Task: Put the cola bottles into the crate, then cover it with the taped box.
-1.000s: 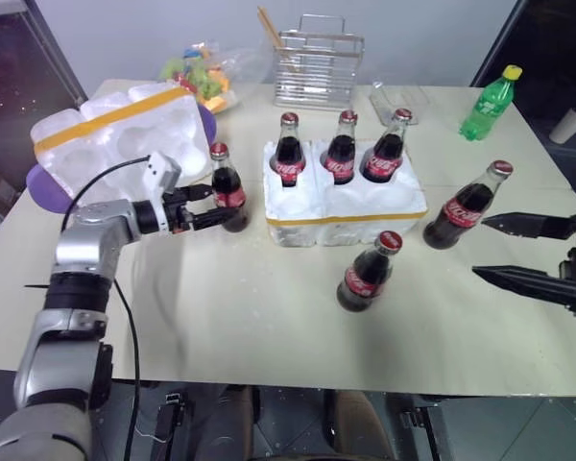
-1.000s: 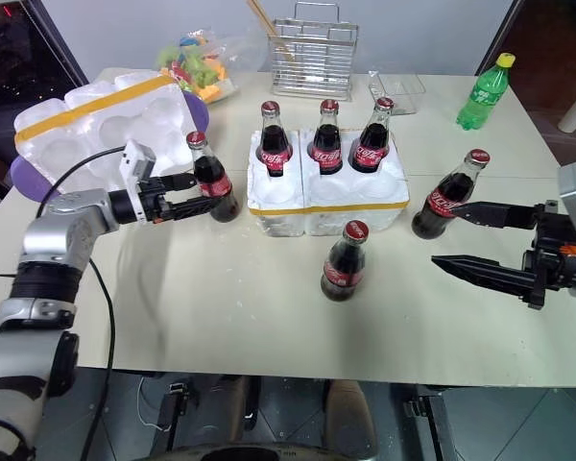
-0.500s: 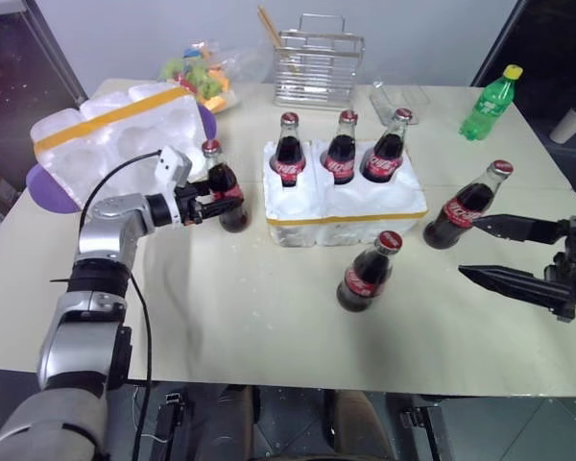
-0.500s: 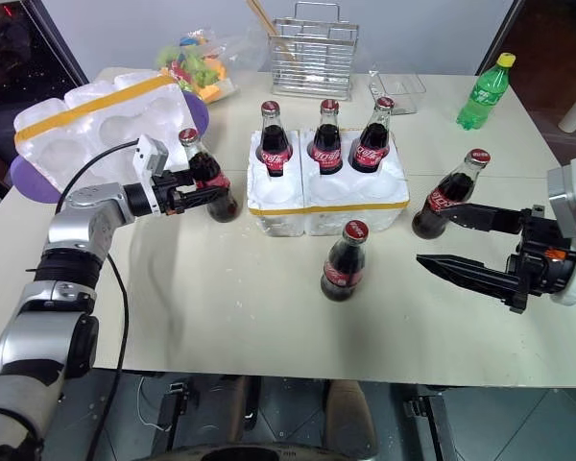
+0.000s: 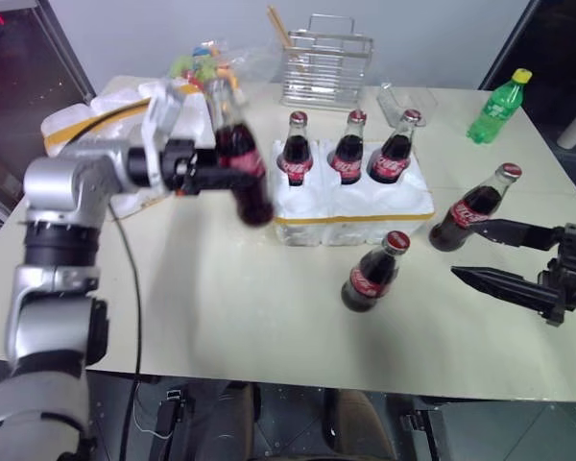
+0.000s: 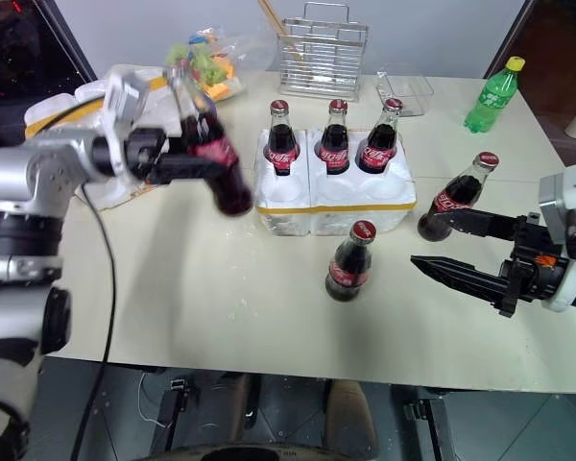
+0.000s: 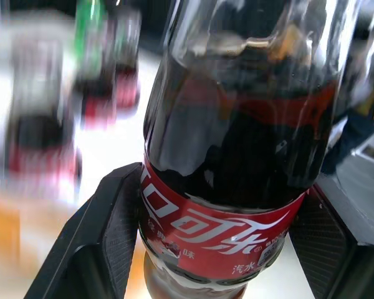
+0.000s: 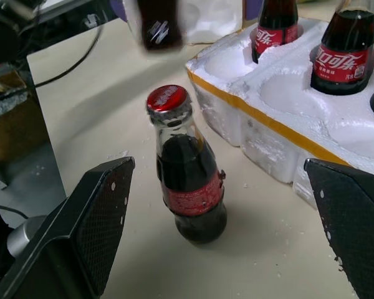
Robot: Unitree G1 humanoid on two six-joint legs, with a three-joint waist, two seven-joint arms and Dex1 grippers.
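Already off the tabletop [image 5: 221,317], one cola bottle [image 5: 238,158] sits pinched in the left gripper [image 5: 211,178], whose fingers [image 7: 109,230] clamp its labelled belly from both sides in the left wrist view. It hangs left of centre in the head views, tilted, with its cap toward the upper left and its base toward the lower right, so its long axis slants rather than stands upright. The crate [image 5: 350,206] lies just to the right of that base, at centre frame. Three bottles stand in the crate's far row of wells; the three near wells look empty. My reading is that the coming move turns on bringing the slanted bottle upright and carrying it rightward over the nearest empty front well.

At the right edge, the right gripper [image 6: 470,252] hovers above the tabletop with its fingers spread wide, holding nothing. Two bottles stand loose on the tabletop: one [image 5: 372,274] just in front of the crate, lying between the spread fingers in the right wrist view but farther out, and another [image 5: 470,208] leaning at the crate's right, just past the upper finger. The right arm is plainly the nearer to both. The taped box [image 5: 77,120] lies at the upper left, behind the left arm.
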